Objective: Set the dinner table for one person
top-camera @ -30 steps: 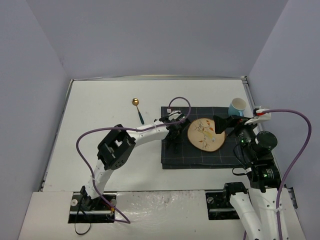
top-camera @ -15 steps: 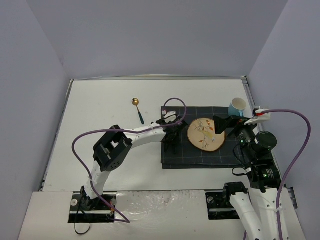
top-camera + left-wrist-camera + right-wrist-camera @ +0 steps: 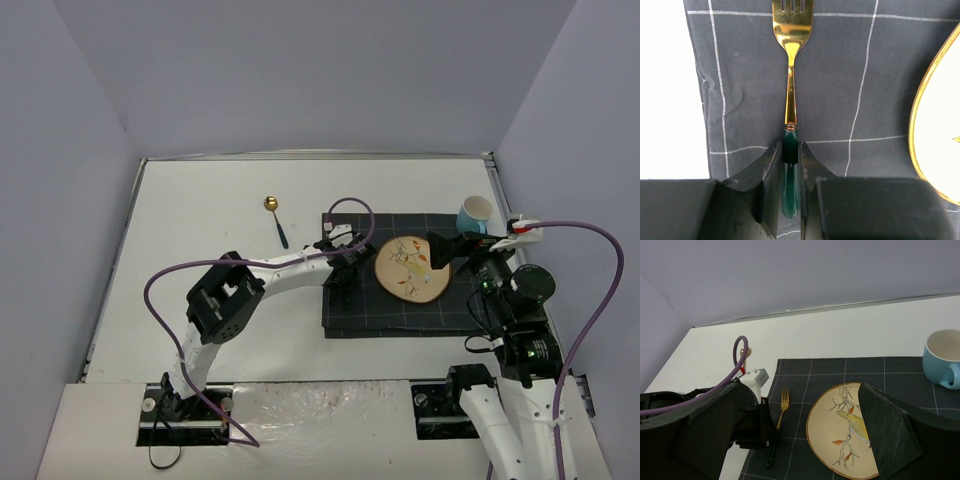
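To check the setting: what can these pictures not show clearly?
Fork, tine tips: left wrist view, cut by top edge.
Plate: right wrist view, partly behind a finger of the right hand.
Mug: same view, cut by right edge.
Spoon: top view, too small for detail.

Left half of the table (image 3: 190,230) is roomy, just a spoon (image 3: 270,204) near the placemat (image 3: 400,322). The right side's crowded: plate (image 3: 411,268) mid-mat, mug (image 3: 474,213) at the far-right corner, left claw (image 3: 790,150) clamping the fork (image 3: 791,60) beside the plate.
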